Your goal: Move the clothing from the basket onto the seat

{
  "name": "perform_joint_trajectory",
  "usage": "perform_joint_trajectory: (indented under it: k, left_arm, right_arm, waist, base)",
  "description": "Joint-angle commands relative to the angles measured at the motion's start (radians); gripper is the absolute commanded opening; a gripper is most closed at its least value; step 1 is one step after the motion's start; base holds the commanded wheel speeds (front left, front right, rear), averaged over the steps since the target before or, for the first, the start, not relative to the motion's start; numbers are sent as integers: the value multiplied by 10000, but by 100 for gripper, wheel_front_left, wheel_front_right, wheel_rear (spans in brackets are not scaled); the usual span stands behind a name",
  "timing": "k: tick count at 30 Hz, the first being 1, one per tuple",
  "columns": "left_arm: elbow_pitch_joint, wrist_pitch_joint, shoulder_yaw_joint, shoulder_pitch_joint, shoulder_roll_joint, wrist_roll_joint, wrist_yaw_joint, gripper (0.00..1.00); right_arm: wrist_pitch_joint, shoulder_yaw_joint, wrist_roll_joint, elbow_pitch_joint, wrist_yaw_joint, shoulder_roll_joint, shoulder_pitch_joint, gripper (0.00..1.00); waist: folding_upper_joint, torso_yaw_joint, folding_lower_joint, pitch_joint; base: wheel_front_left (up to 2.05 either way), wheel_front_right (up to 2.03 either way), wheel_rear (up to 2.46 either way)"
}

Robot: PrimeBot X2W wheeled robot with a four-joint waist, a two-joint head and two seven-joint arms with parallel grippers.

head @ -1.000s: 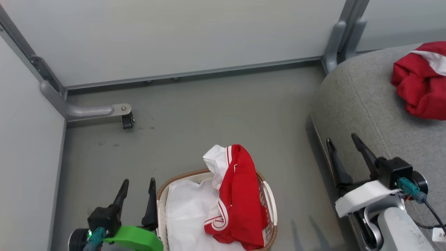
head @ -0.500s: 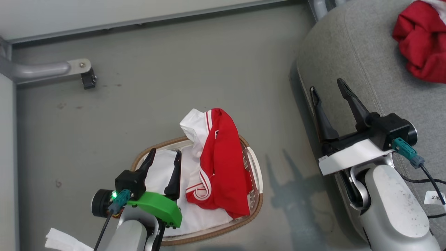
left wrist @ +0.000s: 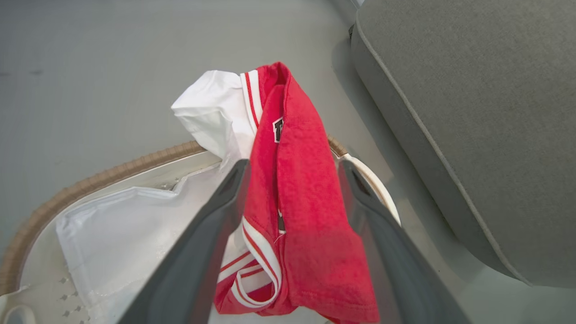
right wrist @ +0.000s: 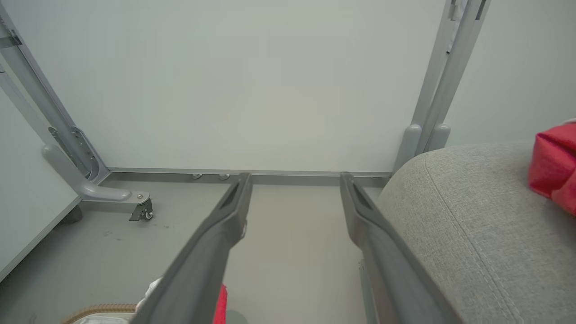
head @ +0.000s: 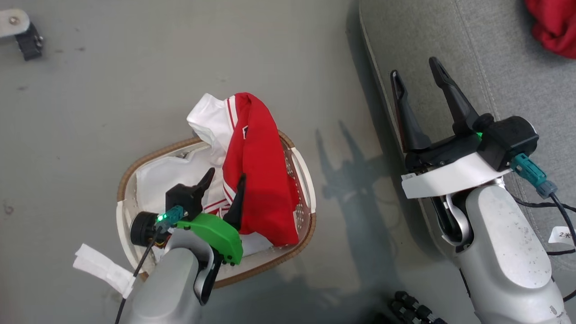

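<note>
A red garment with white stripes and a white panel is draped over the far rim of the cream basket, which stands on the floor. My left gripper hangs open above the basket, its fingers on either side of the red fabric without closing on it. My right gripper is open and holds nothing, at the rounded edge of the grey seat. A second red garment lies on the seat.
White fabric lines the basket's bottom. A caster leg of a partition frame stands on the grey floor at the far left. White wall panels close off the space. Cables run along my right wrist.
The head camera has tilted down, so the whole view has shifted. My left gripper has moved forward over the basket to straddle the red garment. My right gripper stays open by the seat edge.
</note>
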Motion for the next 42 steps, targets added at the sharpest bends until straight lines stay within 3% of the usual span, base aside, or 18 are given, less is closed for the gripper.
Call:
perform_joint_trajectory:
  k: [1, 14, 22, 34, 35, 36, 37, 42]
  left_arm:
    - [185, -2, -43, -332, 77, -119, -22, 100]
    - [2743, 2, -876, -2293, 270, -1210, -22, 100]
    - [3832, 3, -1585, -3151, 288, -1806, -23, 100]
    - [3679, -1, -2939, -3805, 156, -2642, -23, 100]
    - [3612, -1, -3094, -3831, 153, -2769, -23, 78]
    - [3570, -1, -3236, -3827, 154, -2865, -23, 13]
    - [3482, -1, -3368, -3849, 191, -2986, -23, 0]
    - [3248, -2, -3805, -3717, 447, -3457, -23, 0]
  right_arm:
    - [-42, -17, -44, -89, -14, 26, -121, 100]
    - [-43, 41, -201, -662, -14, 87, -400, 100]
    - [-43, -105, -375, -931, -14, 41, -150, 100]
    - [-43, -143, -492, -1238, -14, 53, 27, 100]
    - [-43, -140, -504, -1246, -14, 57, 18, 100]
    - [-43, -126, -507, -1239, -14, 59, -7, 100]
    - [-43, -114, -496, -1231, -14, 60, -57, 100]
    - [-43, -53, -377, -1144, -14, 72, -274, 100]
  waist:
    - [-1, -545, -1, 970]
    - [-1, -758, -1, 2443]
    - [-1, -607, -1, 2787]
    - [-1, -372, -1, 3143]
    - [-1, -357, -1, 3147]
    - [-1, -353, -1, 3147]
    - [-1, -355, -1, 3145]
    - [-1, -448, -1, 2988]
  base:
    - [0, 0, 0]
    - [0, 0, 0]
    - [0, 0, 0]
    - [0, 0, 0]
    - [0, 0, 0]
    - [0, 0, 0]
    - [0, 0, 0]
    - [0, 0, 0]
